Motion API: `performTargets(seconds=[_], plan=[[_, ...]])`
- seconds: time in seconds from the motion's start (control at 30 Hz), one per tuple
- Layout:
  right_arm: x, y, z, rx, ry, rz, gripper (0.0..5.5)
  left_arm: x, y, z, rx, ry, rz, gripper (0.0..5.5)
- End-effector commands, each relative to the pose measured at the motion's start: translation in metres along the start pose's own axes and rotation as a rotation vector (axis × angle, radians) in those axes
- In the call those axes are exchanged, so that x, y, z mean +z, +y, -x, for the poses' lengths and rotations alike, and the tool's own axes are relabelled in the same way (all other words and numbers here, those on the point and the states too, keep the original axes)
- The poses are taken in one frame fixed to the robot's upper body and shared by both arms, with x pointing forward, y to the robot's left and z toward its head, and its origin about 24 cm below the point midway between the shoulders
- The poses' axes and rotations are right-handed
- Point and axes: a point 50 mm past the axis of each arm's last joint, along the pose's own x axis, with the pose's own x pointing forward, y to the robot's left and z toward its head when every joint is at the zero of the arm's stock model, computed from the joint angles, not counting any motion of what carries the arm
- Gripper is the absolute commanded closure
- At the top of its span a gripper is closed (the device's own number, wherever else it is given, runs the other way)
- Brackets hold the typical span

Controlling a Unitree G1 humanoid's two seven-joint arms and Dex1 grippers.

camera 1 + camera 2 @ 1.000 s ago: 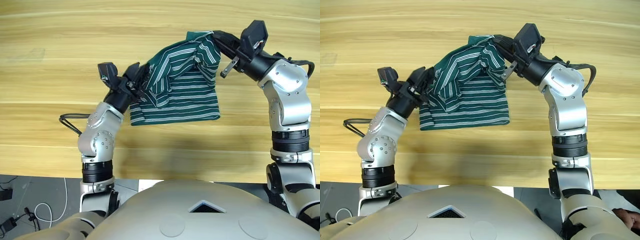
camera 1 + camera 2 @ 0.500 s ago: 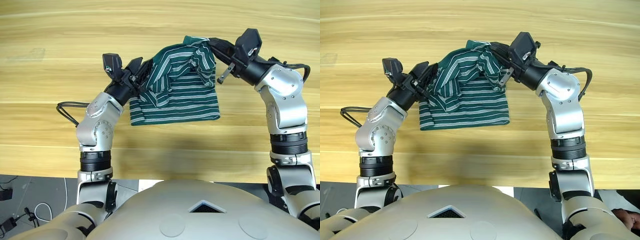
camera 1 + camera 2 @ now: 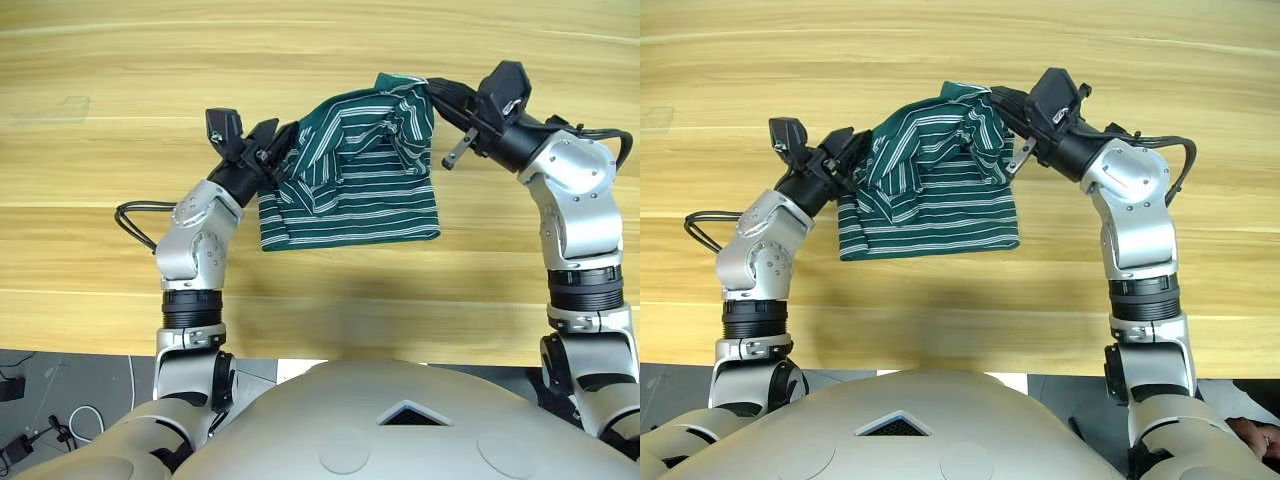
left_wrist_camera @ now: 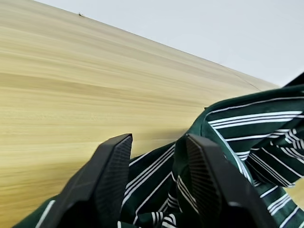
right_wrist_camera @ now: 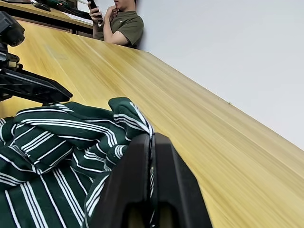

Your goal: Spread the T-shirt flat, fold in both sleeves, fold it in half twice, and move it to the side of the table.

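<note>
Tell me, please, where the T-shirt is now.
In the head views, the T-shirt is held between the left gripper and the right gripper, over the table.

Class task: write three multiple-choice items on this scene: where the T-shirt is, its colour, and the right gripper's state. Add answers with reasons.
1. Where is the T-shirt?
A. On the floor
B. Between the left gripper and the right gripper
C. Far from both grippers

2. What colour is it?
A. Plain red
B. Blue with dots
C. Green with white stripes

3. How is the right gripper?
A. Shut on the T-shirt
B. Wide open
C. Hanging empty

Answers: 1 B, each gripper meets one upper edge of it; 2 C, white stripes run across green cloth; 3 A, its fingers press cloth between them.
</note>
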Motion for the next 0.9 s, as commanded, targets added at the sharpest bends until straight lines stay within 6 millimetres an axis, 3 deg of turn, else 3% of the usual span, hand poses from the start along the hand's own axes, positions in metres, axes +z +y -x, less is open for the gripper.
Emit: performTargets(seconds=[0.03, 0.67, 0.9], plan=[[0.008, -0.005, -0.002, 0.001, -0.02, 0.05, 5.47, -0.001, 0.0, -0.006, -0.018, 0.03, -0.053, 3.38], [-0.014, -0.005, -0.005, -0.018, 0.044, 0.09, 5.47, -0.019, -0.008, -0.009, -0.085, 0.077, -0.059, 3.38], [-0.015, -0.005, -0.005, -0.02, 0.043, 0.092, 5.5, -0.021, -0.009, -0.01, -0.082, 0.074, -0.056, 4.45]])
